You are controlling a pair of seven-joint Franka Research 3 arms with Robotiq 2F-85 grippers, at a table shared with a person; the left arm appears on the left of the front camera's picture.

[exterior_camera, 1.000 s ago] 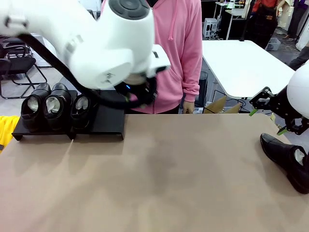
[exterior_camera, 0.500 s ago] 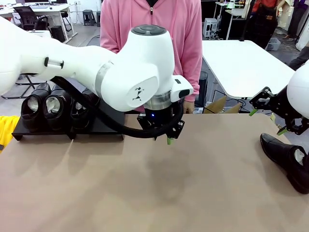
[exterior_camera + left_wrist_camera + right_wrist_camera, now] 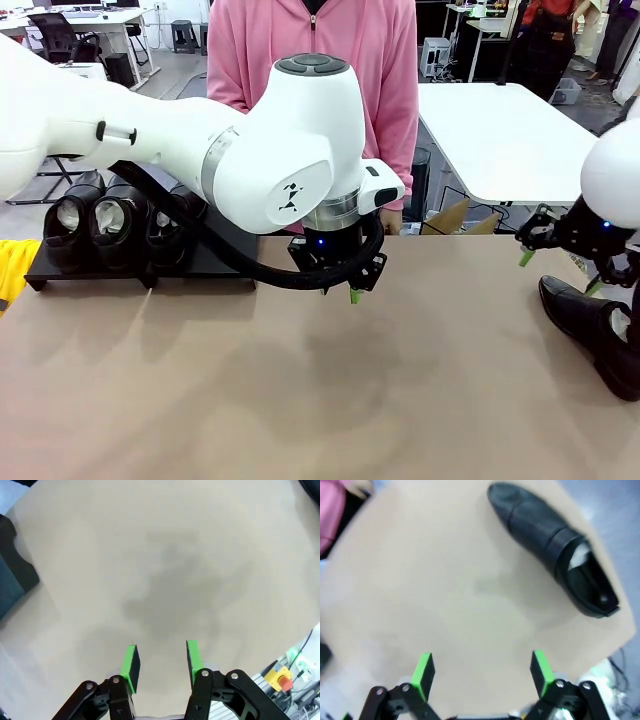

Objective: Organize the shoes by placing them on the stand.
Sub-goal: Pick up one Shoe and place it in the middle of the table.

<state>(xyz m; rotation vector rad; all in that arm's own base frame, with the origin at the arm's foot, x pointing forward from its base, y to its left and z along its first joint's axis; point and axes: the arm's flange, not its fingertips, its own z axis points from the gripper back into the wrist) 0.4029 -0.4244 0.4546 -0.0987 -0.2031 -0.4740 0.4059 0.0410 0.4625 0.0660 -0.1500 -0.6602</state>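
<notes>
Front view: three shoes on the stand, one loose shoe on the surface

Three shoes [image 3: 110,215] sit side by side on the stand [image 3: 215,262] at far left; a fourth shoe [image 3: 592,328] lies by the right edge. Left gripper [image 3: 160,661] hangs above bare surface [image 3: 320,390], fingers [image 3: 131,661] partly apart, empty. Right gripper [image 3: 482,672] hovers near the lone shoe, fingers spread wide, empty
</notes>
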